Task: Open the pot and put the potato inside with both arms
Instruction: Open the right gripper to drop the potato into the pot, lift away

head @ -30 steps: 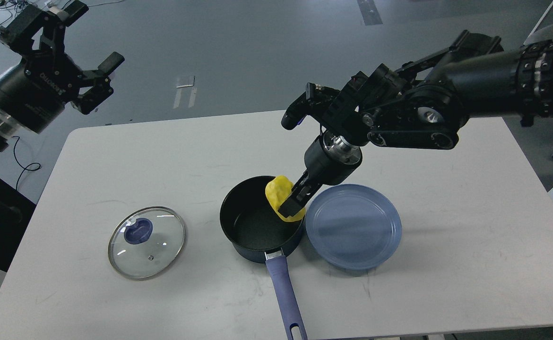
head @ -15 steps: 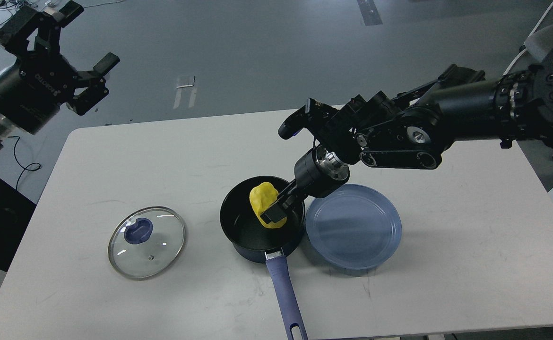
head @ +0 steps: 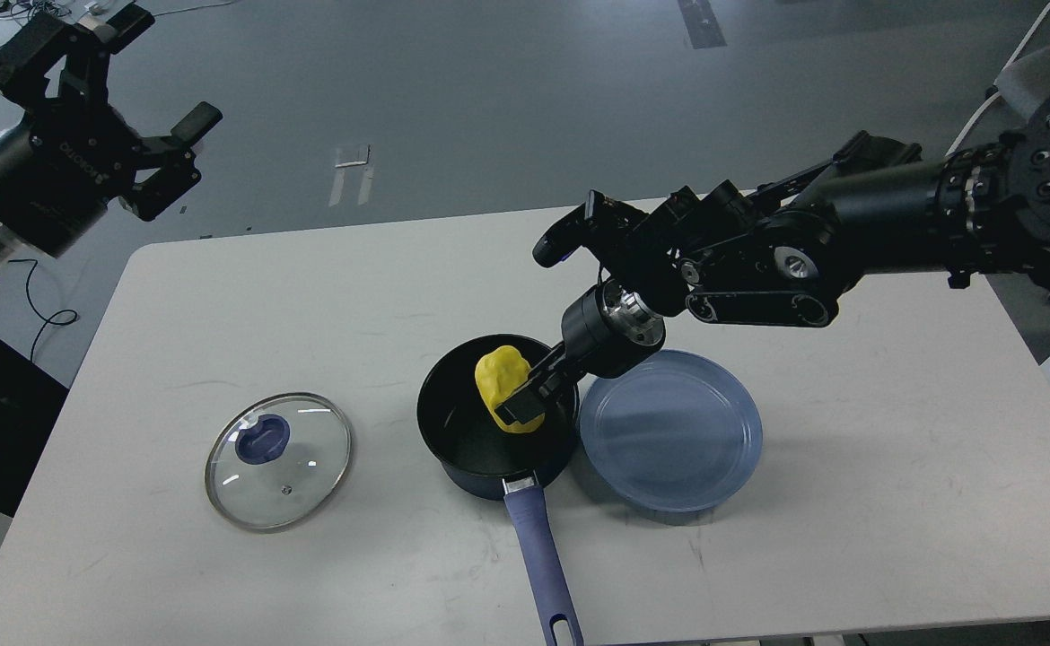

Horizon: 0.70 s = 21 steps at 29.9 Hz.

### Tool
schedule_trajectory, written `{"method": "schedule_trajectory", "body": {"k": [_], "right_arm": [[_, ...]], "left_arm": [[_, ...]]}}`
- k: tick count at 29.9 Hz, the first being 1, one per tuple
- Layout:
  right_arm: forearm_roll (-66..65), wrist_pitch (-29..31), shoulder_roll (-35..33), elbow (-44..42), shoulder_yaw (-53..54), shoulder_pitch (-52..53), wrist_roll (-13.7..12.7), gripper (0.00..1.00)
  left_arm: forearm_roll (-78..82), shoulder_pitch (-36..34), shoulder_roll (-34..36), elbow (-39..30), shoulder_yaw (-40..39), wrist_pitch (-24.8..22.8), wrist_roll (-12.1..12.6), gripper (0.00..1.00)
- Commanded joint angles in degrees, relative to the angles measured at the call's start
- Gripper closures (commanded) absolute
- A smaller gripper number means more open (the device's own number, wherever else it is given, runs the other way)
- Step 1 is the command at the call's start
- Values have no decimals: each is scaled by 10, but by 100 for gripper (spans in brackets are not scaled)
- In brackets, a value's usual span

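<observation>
The dark-blue pot stands open at the table's middle front, its long blue-purple handle pointing toward me. The yellow potato is inside the pot's right half, held between the fingers of my right gripper, which reaches down into the pot from the right. My left gripper is open and empty, raised high beyond the table's far left corner. The glass lid with a blue knob lies flat on the table left of the pot.
A flat blue-grey plate lies right beside the pot, under my right wrist. The white table has bare surface at right and back left. Its front edge runs just below the pot handle's end.
My right gripper has carried the potato down and left from the pot's rim into the pot. In the last half second it has hardly moved. My left arm has drifted slightly left.
</observation>
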Motion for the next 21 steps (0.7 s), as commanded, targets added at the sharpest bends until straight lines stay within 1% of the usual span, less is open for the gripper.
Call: {"method": "schedule_trajectory", "body": {"k": [1,3,4,5,7,9,13,14,15,17,21], "right_arm": [[0,0,0,1,-1,1,0,24],[0,0,0,1,-6,1,0,16],[1,1,0,1,-7,1,0,4],[1,1,0,1,-6,1,0,2],[1,1,0,1,-3,1,0,2],[6,1,-18,0,4,5,0,1],[20,1,-87,-3,39,13,0,1],[22,1,-117,-4,64,11,0,1],[22,0,-132,-5,79,9,0,1],[46,0,-193,-17,145,-11,0,1],[117,-3,-255,-26,219,-78,0,1]], "left_arm": [[0,0,0,1,-1,0,0,2],[-1,0,0,1,0,0,0,2],[-1,1,0,1,0,0,0,2],[-1,1,0,2,0,0,0,2],[-1,1,0,2,0,0,0,2],[-1,1,0,2,0,0,0,2],[-1,1,0,2,0,0,0,2],[-1,1,0,3,0,0,0,2],[-1,1,0,4,0,0,0,2],[-3,3,-1,10,2,0,0,2],[-6,12,-7,14,5,0,0,2]]}}
